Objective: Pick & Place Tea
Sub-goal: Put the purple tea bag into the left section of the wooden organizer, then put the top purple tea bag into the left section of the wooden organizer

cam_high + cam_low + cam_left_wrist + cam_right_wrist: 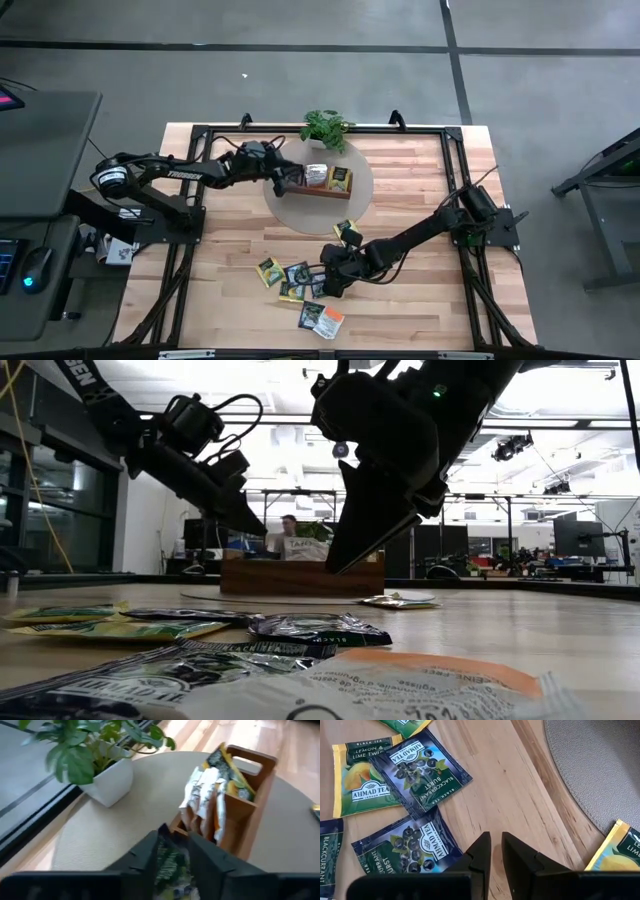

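Observation:
A brown wooden tray [322, 186] stands on a round grey mat [300, 212], with tea sachets [205, 800] upright in its compartments. My left gripper [175, 845] hovers at the tray's left end, its fingers apart, with a dark green-and-yellow sachet [170, 862] between them. Several loose sachets [300, 282] lie flat on the wooden table near its front. My right gripper [496, 840] hangs just above bare wood beside two dark blackcurrant sachets [420, 770] [405, 851]. It is shut to a narrow slit with nothing in it. My left gripper has the green-and-yellow sachet standing between its two fingers, which come slanting down from the table's left side. The fingers are parted, and I cannot tell whether either finger touches the sachet. Its lower part is hidden behind the fingers.
A potted plant [325, 128] stands at the mat's far edge, close behind the tray. One yellow sachet [347, 232] lies at the mat's near rim beside my right arm. Black frame bars run along the table's edges. A person sits in the room beyond the table.

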You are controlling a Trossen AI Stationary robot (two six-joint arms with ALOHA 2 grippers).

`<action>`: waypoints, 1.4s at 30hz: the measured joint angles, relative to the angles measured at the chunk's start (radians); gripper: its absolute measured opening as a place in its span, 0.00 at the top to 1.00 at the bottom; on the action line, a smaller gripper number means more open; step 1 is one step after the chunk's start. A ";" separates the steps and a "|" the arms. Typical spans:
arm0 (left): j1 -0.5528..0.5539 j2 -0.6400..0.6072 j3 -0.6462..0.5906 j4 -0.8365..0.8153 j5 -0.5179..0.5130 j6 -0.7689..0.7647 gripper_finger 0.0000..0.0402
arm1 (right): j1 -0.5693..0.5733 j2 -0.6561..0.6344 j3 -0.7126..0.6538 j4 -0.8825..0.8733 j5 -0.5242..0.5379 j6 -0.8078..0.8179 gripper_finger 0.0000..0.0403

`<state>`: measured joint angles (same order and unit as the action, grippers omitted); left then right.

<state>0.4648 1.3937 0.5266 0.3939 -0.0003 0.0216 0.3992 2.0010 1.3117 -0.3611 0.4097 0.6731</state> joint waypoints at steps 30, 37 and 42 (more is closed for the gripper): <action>-0.440 -0.200 -0.001 -0.287 -0.116 -0.193 0.80 | 0.001 0.000 0.000 0.017 -0.042 -0.044 0.98; -0.723 -0.200 -0.010 -0.345 -0.341 -0.379 0.84 | 0.021 0.000 0.000 0.207 -0.001 -0.170 1.00; -0.913 -0.200 -0.067 -0.333 -0.530 -0.566 0.84 | 0.023 0.000 0.000 0.279 -0.030 -0.252 1.00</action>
<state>-0.4481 1.1938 0.4599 0.0612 -0.5306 -0.5442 0.4217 2.0014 1.3117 -0.0817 0.3797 0.4214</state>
